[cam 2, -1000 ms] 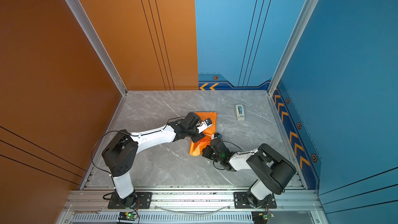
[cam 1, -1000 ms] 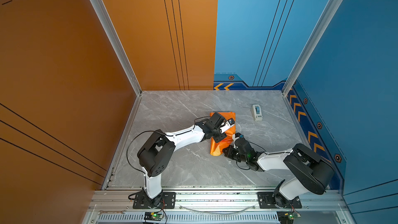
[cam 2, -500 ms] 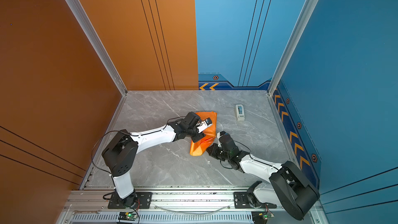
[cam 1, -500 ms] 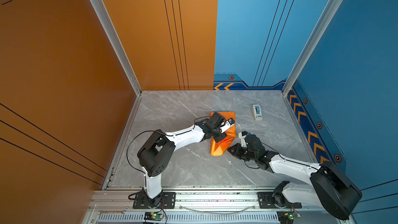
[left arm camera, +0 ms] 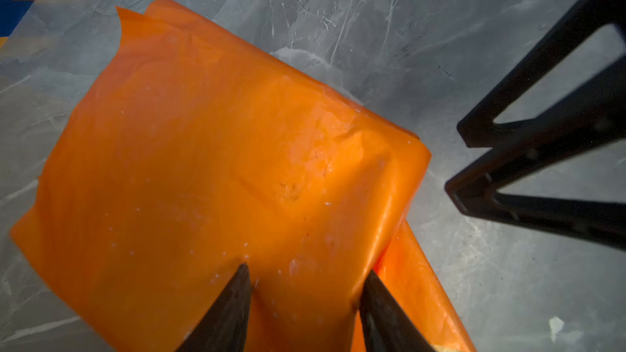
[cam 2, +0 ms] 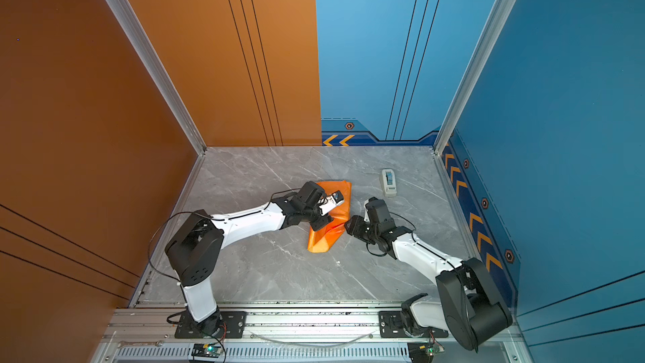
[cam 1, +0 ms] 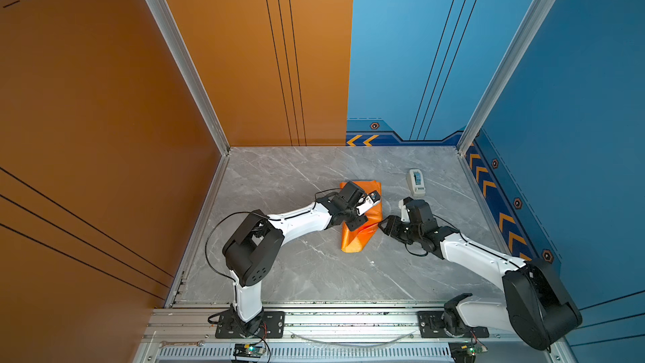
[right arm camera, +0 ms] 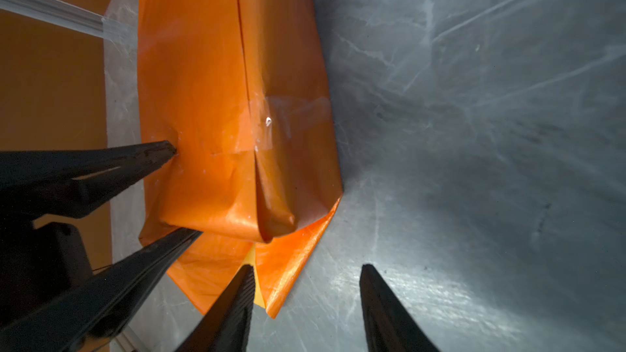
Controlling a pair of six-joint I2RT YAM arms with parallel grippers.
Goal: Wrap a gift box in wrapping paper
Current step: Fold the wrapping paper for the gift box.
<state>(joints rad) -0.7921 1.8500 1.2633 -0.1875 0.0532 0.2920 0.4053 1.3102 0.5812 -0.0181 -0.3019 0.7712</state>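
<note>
- Box: not visible to you. Judged to be inside the paper (cam 1: 359, 240), which lies as an orange bundle on the middle of the bench (cam 1: 296, 274).
- Long wrap: done. The seam is shut, with a clear tape strip (right arm camera: 288, 120) across it.
- Near end: not closed. A pointed flap (right arm camera: 291, 265) lies flat on the bench, showing a sliver of the yellow inner face.
- Far end: you see loose layered edges in the left wrist view. You cannot tell whether it is sealed.
- Left gripper (left arm camera: 305, 269): fingers apart, one tip pressing on the paper's top face, the other just past its near edge.
- Right gripper (right arm camera: 305, 267): fingers apart and empty, just beside the flap.
- Dispenser (cam 1: 416, 182): on the bench, well apart from the paper.
- Left for you, as judged: folding and taping the ends.
</note>
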